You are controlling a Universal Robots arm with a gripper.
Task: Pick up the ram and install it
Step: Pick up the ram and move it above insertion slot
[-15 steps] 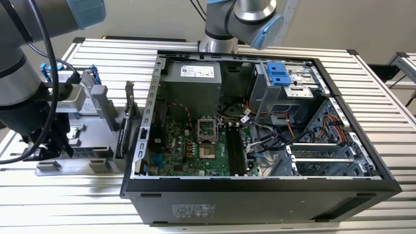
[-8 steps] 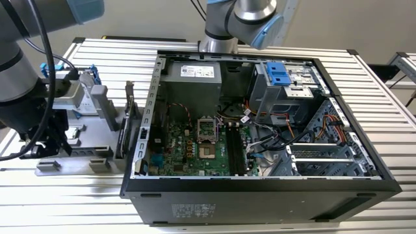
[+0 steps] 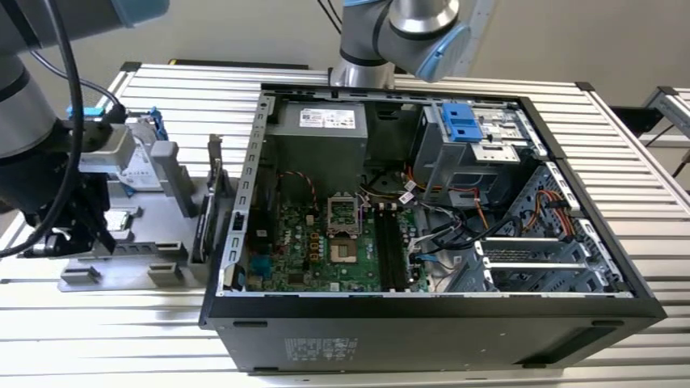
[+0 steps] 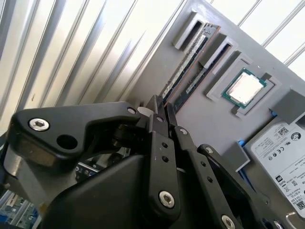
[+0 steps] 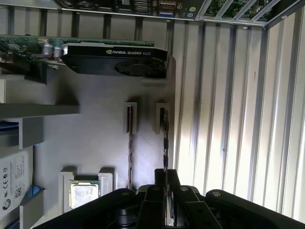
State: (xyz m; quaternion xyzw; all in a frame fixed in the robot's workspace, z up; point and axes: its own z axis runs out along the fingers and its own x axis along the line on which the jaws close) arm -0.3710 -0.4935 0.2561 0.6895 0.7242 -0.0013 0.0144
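Note:
Of two ram sticks, one stands on edge in slotted blocks of a grey parts tray (image 5: 95, 138). In both wrist views my gripper (image 5: 166, 177) (image 4: 160, 106) has its fingers pressed on the near end of the ram (image 5: 164, 138) (image 4: 188, 62) that is closer to the tray's edge. That ram is lifted out of its blocks. The second stick (image 5: 130, 143) (image 4: 190, 88) sits in its blocks beside it. In the exterior view my gripper (image 3: 92, 230) hangs over the tray (image 3: 161, 234) at the exterior view's left. The long black motherboard slots (image 3: 389, 250) lie inside the open computer case (image 3: 431, 319).
On the tray also rest a processor chip (image 5: 85, 195), a silver-labelled hard drive (image 4: 281, 152) and a black expansion card (image 5: 114, 59). The case's metal wall (image 3: 242, 202) rises beside the tray. A slatted metal table (image 3: 108, 339) carries everything. Another arm's base (image 3: 372, 48) stands behind the case.

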